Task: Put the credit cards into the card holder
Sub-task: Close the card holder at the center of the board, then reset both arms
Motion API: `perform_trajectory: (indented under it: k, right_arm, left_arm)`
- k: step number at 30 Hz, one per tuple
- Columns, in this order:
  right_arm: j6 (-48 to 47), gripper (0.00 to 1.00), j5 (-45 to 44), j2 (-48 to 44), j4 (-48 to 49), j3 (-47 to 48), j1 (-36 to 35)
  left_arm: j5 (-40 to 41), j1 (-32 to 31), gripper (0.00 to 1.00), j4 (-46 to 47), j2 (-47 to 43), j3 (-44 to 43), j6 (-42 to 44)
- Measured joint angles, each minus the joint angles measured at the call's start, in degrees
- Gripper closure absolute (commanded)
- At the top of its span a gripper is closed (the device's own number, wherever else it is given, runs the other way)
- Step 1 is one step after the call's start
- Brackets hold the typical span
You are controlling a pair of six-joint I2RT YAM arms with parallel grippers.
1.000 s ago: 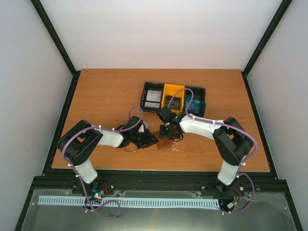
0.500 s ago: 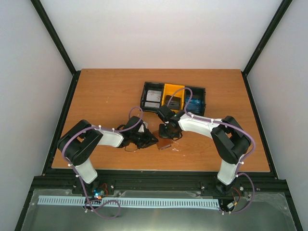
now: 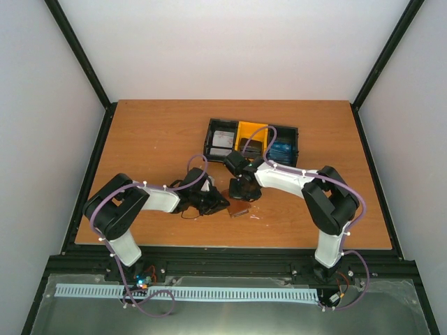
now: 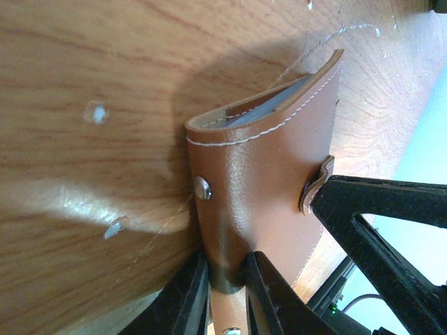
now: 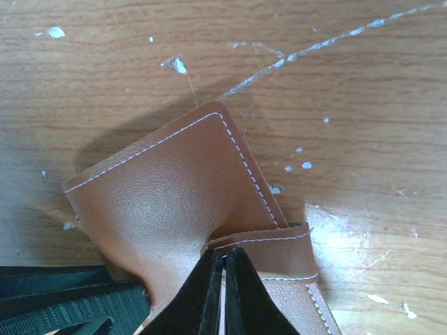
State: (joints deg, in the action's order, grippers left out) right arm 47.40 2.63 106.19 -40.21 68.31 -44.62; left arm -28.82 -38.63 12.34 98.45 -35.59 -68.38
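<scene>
The brown card holder (image 3: pixel 239 211) lies on the table between both arms. My left gripper (image 4: pixel 227 271) is shut on its near edge, the leather (image 4: pixel 265 181) bulging up from the wood, with a pale inner pocket or card edge (image 4: pixel 269 106) showing at the open end. My right gripper (image 5: pixel 224 257) is shut, its tips pinching the end of the holder's strap (image 5: pixel 269 244). From above, the left gripper (image 3: pixel 213 202) and right gripper (image 3: pixel 244 195) flank the holder. Credit cards sit in the tray: a whitish one (image 3: pixel 222 142), a dark one (image 3: pixel 251 147), a blue one (image 3: pixel 281 150).
The black-and-yellow three-compartment tray (image 3: pixel 209 132) stands behind the grippers at mid table. The right arm's white link (image 3: pixel 283 180) reaches from the right across the tray's front. Scratches and pale flecks (image 5: pixel 178 65) mark the wood around the holder.
My right wrist has shifted slightly back and to the left, staying at the holder's strap. The left arm and the holder have stayed put.
</scene>
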Motion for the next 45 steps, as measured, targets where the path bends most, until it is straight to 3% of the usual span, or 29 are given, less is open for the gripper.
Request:
perform_trajectory:
  k: [23,28,33,41,45]
  right_arm:
    - [4.5,0.97,-5.1,0.1,-1.9,1.8,-2.5]
    - [3.1,0.86,-5.2,-4.7,0.5,-1.4,-1.6]
    - [0.4,0.72,-6.8,-19.0,0.6,-3.0,2.9]
    - [-7.1,0.53,-17.0,-44.5,-3.7,-7.0,7.1]
    - [-10.9,0.38,-22.8,-54.3,-7.6,-7.7,7.3]
  left_arm:
    - [0.4,0.3,0.81,-1.3,-0.9,-0.5,0.7]
    - [5.5,0.5,0.7,-7.5,-4.4,-1.8,3.5]
    - [13.7,1.0,0.56,-18.4,-12.2,-2.7,8.0]
    - [25.7,1.3,0.26,-27.3,-34.9,-6.3,18.7]
    - [30.7,1.4,0.1,-29.4,-47.2,-6.5,25.7]
